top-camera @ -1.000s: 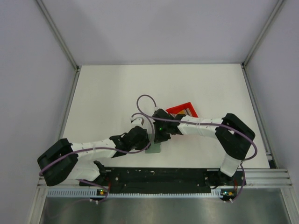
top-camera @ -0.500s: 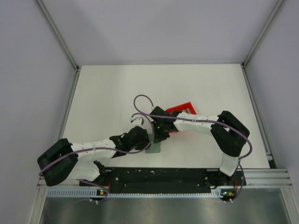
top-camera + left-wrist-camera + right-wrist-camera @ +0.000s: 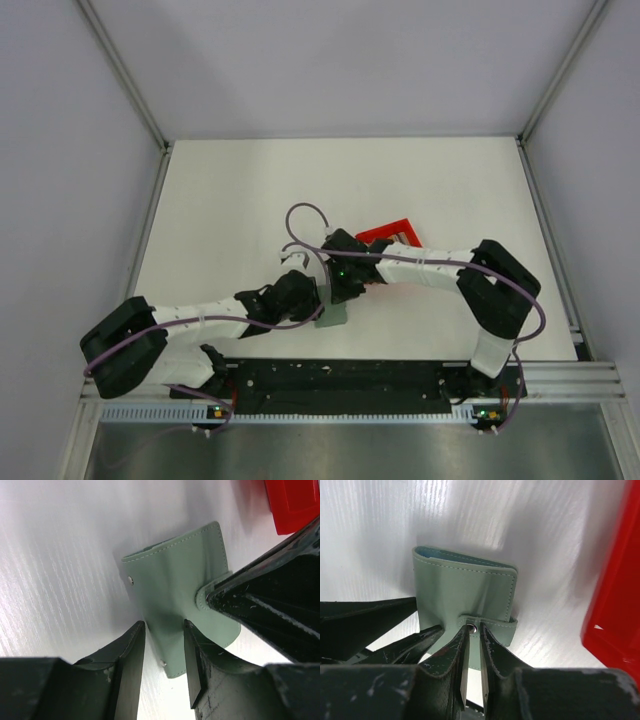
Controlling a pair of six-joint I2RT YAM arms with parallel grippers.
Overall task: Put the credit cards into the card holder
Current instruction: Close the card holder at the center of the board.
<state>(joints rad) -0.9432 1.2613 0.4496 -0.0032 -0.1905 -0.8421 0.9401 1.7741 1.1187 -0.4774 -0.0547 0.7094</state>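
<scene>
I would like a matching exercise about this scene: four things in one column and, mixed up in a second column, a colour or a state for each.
Column one:
1 wallet
2 bin
3 left gripper
4 right gripper

Column two:
a red
b fingers apart, at the wallet's edge
c grey-green, folded
d closed on the wallet's strap

Pairs: 1-c, 2-a, 3-b, 4-d.
</scene>
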